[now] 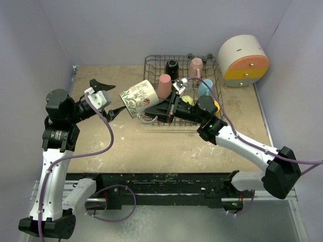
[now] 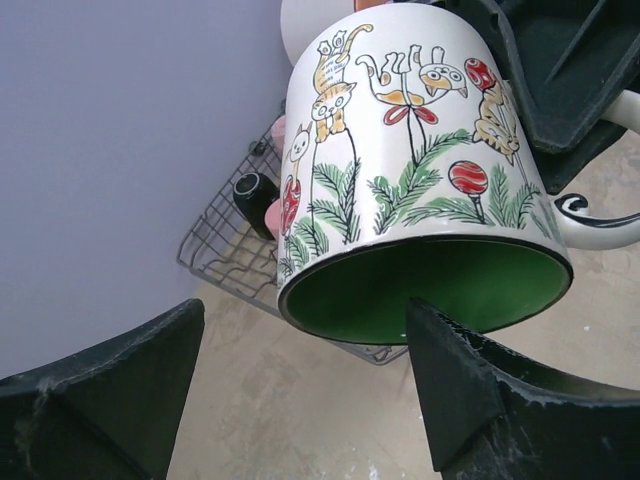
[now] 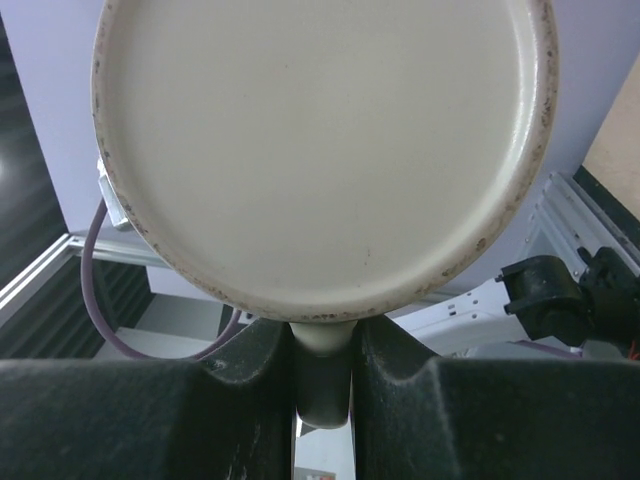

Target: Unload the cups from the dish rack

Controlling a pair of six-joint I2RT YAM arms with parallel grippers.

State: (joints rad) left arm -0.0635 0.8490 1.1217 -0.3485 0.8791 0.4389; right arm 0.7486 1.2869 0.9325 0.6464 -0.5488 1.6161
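jaws, right gripper [image 1: 157,112]: pinched on the handle of green-inside white mug [image 1: 139,98], mug tipped sideways at 9 o'clock of dish rack [image 1: 151,63]. jaws, left gripper [image 1: 108,98]: spread wide, at 9 o'clock of mug, facing its mouth; contact unclear. in rack: black mug [image 1: 172,68], pink mug [image 1: 196,65], salmon tumbler [image 1: 164,85].

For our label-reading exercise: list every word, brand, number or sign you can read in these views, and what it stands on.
No text can be read anywhere.
The white mug, held by its handle in the right gripper, carries only drawings of cats, red flowers and green fronds, no lettering.
The dish rack and the round drawer box show no writing.
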